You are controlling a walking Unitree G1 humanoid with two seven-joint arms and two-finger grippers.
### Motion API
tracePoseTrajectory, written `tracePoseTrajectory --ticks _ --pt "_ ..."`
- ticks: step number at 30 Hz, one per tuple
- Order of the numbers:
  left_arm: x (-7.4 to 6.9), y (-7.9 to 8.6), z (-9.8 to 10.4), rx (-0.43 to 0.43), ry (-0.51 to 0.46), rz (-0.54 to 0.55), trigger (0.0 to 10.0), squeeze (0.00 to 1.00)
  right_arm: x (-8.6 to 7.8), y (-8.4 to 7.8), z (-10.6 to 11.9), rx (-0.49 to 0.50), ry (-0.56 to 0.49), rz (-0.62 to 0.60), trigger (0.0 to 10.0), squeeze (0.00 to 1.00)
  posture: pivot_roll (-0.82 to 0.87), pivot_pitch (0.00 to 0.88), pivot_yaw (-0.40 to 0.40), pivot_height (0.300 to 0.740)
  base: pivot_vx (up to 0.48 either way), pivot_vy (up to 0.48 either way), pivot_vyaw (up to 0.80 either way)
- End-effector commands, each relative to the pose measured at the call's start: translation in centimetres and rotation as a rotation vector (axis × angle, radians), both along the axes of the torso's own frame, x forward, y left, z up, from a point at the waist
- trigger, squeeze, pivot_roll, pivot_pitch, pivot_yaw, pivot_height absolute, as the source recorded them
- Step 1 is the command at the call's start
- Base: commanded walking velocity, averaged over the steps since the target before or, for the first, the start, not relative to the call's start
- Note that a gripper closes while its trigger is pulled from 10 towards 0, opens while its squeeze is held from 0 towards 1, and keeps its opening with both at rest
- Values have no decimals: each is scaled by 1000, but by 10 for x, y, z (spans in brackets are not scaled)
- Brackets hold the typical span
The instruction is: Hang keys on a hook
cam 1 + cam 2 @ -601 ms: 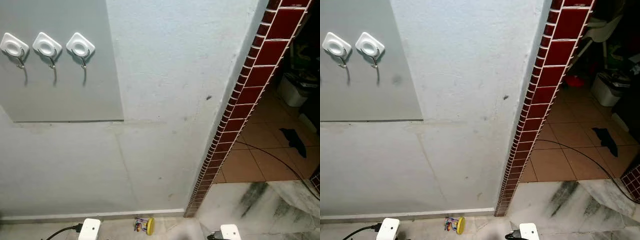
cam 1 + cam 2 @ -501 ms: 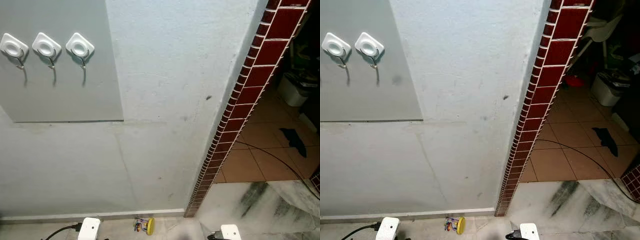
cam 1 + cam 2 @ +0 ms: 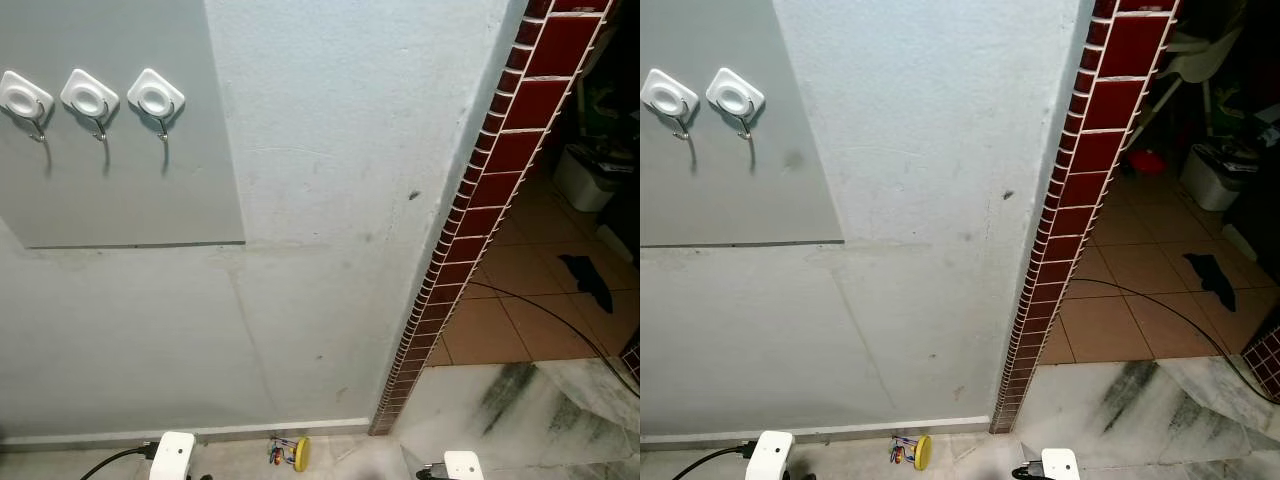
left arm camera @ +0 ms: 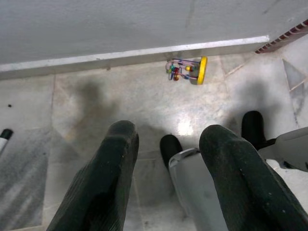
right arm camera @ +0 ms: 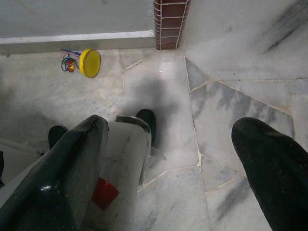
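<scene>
The keys (image 3: 288, 451), a small bunch with a round yellow tag, lie on the marble floor against the baseboard; they also show in the left wrist view (image 4: 186, 70) and the right wrist view (image 5: 82, 62). Three white square hooks (image 3: 88, 97) sit in a row on a grey panel (image 3: 130, 190) high on the wall, all bare. My left gripper (image 4: 171, 132) hangs low above the floor, open and holding nothing. Beside it my right gripper (image 5: 173, 125) hangs open, also with nothing in it.
A wall edge of dark red tiles (image 3: 480, 220) runs diagonally on the right. Beyond it lies a brown-tiled room with a black cable (image 3: 540, 315), a dark cloth (image 3: 588, 280) and a white bin (image 3: 585, 178). My feet show in both wrist views.
The whole picture has shifted slightly, so the camera moved. The keys and hooks stay where they were. Both arms still hang low.
</scene>
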State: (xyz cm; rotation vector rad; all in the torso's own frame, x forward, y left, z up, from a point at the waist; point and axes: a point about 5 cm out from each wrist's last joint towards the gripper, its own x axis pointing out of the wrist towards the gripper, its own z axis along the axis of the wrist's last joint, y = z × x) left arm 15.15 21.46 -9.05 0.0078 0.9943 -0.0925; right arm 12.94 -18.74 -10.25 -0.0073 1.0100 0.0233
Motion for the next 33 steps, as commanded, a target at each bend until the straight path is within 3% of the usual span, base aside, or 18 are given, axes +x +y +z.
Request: tracePoseTrajectory --ticks 1,12,33 --pt "-3 0 -1 -9 -1 8 10000 0 -18 0 -6 2 65 11 10000 0 -120 29 0 740 0 0 0" --pt "-11 1 -3 -15 5 8 10000 0 -30 5 -9 17 79 28 10000 0 -107 102 3 740 0 0 0" --pt "-17 3 -4 -26 -7 26 10000 0 -39 6 -11 28 94 29 10000 0 -102 85 -6 740 -437 0 0"
